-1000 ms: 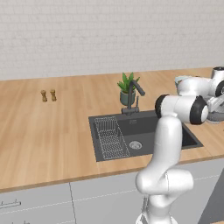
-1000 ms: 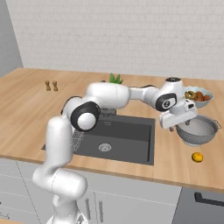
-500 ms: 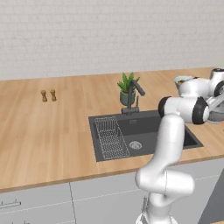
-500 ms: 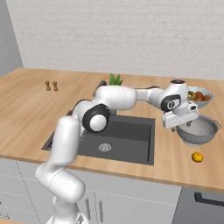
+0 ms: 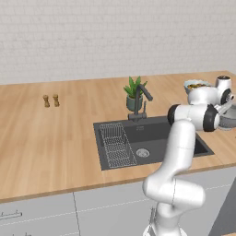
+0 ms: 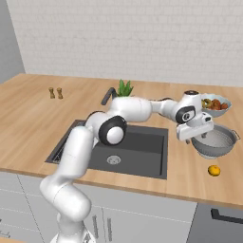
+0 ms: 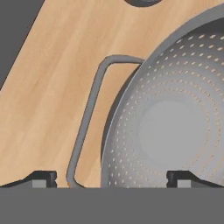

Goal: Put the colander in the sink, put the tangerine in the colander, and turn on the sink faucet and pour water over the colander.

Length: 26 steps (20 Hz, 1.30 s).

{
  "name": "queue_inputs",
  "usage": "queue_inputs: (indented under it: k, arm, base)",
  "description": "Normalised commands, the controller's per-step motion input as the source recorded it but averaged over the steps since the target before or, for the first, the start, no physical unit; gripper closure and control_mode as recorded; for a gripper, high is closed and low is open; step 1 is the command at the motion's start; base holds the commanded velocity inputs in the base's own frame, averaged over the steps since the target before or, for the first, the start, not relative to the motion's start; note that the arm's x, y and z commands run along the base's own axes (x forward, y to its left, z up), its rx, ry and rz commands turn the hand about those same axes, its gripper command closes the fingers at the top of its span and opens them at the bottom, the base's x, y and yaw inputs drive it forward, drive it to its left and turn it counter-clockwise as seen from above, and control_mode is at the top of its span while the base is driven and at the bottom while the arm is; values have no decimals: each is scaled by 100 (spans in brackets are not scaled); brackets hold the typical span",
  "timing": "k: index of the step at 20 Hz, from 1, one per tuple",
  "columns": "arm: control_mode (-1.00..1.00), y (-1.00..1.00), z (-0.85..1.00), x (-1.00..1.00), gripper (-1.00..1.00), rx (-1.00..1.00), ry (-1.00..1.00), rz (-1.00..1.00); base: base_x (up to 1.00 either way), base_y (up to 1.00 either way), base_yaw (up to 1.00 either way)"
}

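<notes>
Nearest the base, on the front strip of worktop [image 6: 142, 182], the tangerine [image 6: 214, 170] lies alone to the right of the sink [image 6: 137, 149], well apart from the basin and near the colander [image 6: 216, 142], so it waits its turn: judged second in the order. Just behind it the colander stands upright on the worktop, not yet in the sink, beside the fruit bowl [image 6: 216, 103]. Over its near rim hangs the claw [image 6: 195, 134], jaws spread to their widest and holding nothing; in the hand view one tip [image 7: 43, 178] sits outside the wire handle [image 7: 89, 116] and the other [image 7: 183, 177] over the perforated wall, which suggests the rim and handle side is the intended grip point. Farther back, the sink faucet [image 5: 144, 94] stands behind the basin with no water seen, beside a potted plant [image 5: 133, 92]; two small shakers [image 5: 50, 100] sit far left
</notes>
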Motion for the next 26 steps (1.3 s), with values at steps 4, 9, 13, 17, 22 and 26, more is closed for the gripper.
queue_inputs:
  k: [4, 9, 13, 17, 22, 26]
  arm:
    - [-100, -8, -30, 23, -100, -3, 0, 1]
    - [-100, -10, -28, 21, -100, -1, 0, 1]
    - [-100, -10, -25, 13, -100, 0, 0, 0]
    - [-100, -4, -37, -6, 100, 0, -1, 0]
    - [-100, -4, -35, -29, 100, 0, 0, 0]
    - [-100, 2, -14, -35, 100, 0, -8, 0]
  base:
    - [0, 0, 0]
    - [0, 0, 0]
    - [0, 0, 0]
    - [0, 0, 0]
    - [0, 0, 0]
    - [0, 0, 0]
